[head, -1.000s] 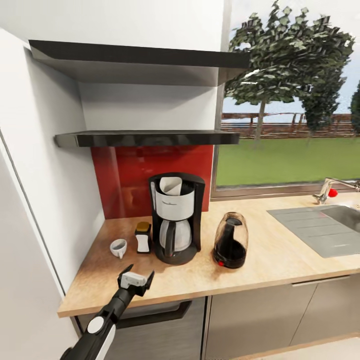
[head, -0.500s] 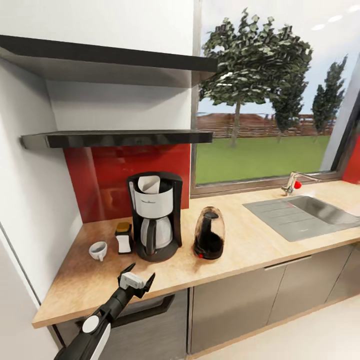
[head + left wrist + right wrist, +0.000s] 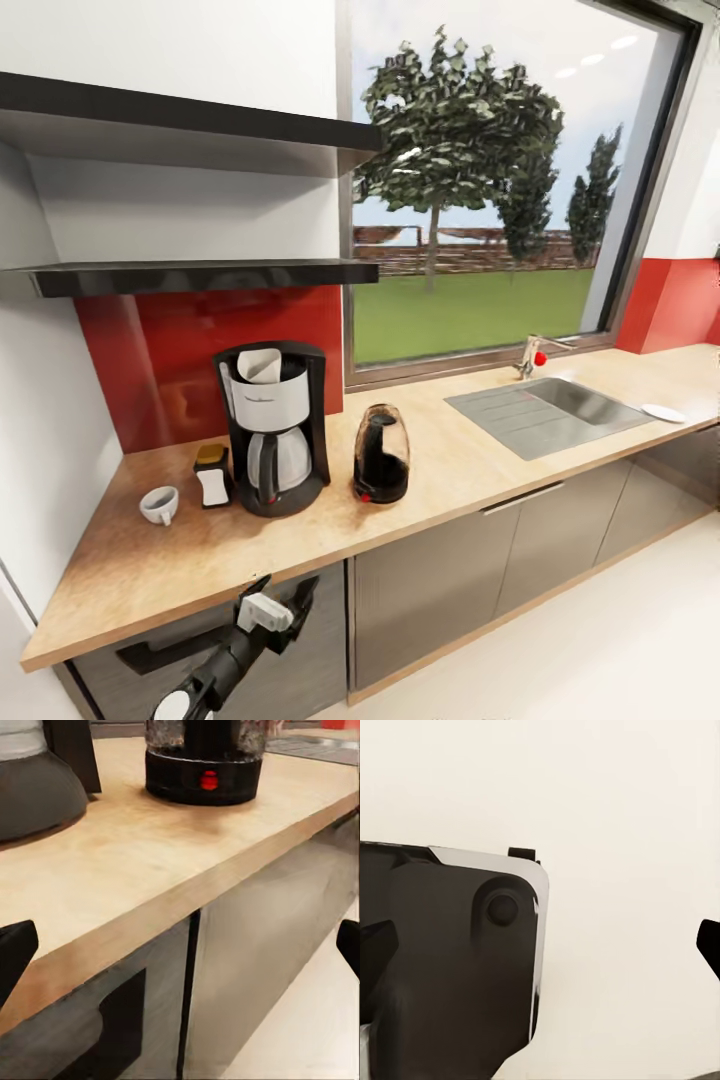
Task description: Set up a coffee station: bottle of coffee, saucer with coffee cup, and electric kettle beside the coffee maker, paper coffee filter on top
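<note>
The black coffee maker (image 3: 272,428) stands on the wooden countertop (image 3: 470,475) against the red backsplash, with a white paper filter (image 3: 260,365) in its top. To its left are the small bottle of coffee (image 3: 211,473) and a white cup (image 3: 159,505) standing upright. The dark electric kettle (image 3: 381,467) stands to its right, and its base (image 3: 204,776) shows in the left wrist view. A white saucer (image 3: 663,412) lies at the counter's far right. My left gripper (image 3: 270,610) is open, below the counter's front edge. My right gripper (image 3: 540,945) is open and holds nothing.
A steel sink (image 3: 560,400) with a faucet (image 3: 535,352) sits under the window. Two dark shelves (image 3: 200,275) hang above the coffee maker. Grey cabinet fronts (image 3: 430,585) run below the counter, with pale floor (image 3: 600,650) to the right.
The whole head view has shifted, so the camera has turned right and pulled back. The left gripper now sits lower, in front of the cabinets. The counter's things have not moved.
</note>
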Robot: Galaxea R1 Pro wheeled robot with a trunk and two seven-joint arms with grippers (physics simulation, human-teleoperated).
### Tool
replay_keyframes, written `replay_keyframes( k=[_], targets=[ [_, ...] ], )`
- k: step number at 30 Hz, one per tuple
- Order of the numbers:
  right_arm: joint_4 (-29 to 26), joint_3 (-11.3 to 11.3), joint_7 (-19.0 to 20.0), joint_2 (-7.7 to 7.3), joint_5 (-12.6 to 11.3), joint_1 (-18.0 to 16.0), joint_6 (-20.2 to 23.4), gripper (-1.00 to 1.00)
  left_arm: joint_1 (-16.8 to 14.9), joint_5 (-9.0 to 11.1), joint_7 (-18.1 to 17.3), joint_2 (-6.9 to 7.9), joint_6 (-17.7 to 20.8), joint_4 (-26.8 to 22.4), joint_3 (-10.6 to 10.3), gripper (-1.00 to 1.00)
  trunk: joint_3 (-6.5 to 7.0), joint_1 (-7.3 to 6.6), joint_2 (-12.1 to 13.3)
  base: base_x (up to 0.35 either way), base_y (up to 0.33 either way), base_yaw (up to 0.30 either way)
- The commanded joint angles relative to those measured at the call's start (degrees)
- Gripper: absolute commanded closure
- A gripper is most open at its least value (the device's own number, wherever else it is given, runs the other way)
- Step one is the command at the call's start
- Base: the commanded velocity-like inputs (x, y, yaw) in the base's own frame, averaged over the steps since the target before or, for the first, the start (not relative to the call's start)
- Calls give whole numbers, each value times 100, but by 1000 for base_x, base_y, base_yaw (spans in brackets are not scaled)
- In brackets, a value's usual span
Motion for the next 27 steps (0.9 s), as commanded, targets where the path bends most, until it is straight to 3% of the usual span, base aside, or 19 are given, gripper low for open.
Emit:
replay_keyframes(
  k=[1, 5, 10, 15, 18, 23, 27],
  targets=[
    [2, 40, 25, -2, -61, -2, -19, -100, 61, -8, -11, -2, -22, 3, 6, -100, -1, 2, -3, -1, 0, -50],
    [-154, 44, 26, 45, -61, -2, -15, -100, 759, -104, -6, 11, -29, 4, -4, -100, -1, 2, -3, 0, 0, -13],
    [-185, 44, 25, 130, -59, -2, -15, -100, 1544, -677, 28, 55, -3, 93, 46, -100, -1, 2, -3, 0, 0, -1],
    [-190, 40, 25, 138, -60, -2, -15, -100, 1727, -927, 130, 239, 50, 721, 91, -100, -1, 2, -3, 0, 0, 0],
    [-181, 32, 25, 126, -49, -2, -15, -100, 1732, -955, 494, 379, 72, 1407, 176, -100, -1, 2, -3, 0, 0, 0],
    [-174, 27, 27, 82, -45, -2, -19, -100, 1729, -961, 1015, 415, 92, 2155, 203, -100, -1, 2, -3, 0, 0, 0],
    [-174, 20, 26, 80, -52, -2, -12, -100, 1726, -961, 1173, 419, 262, 2478, 202, -100, -1, 2, -3, 0, 0, 0]
  ],
)
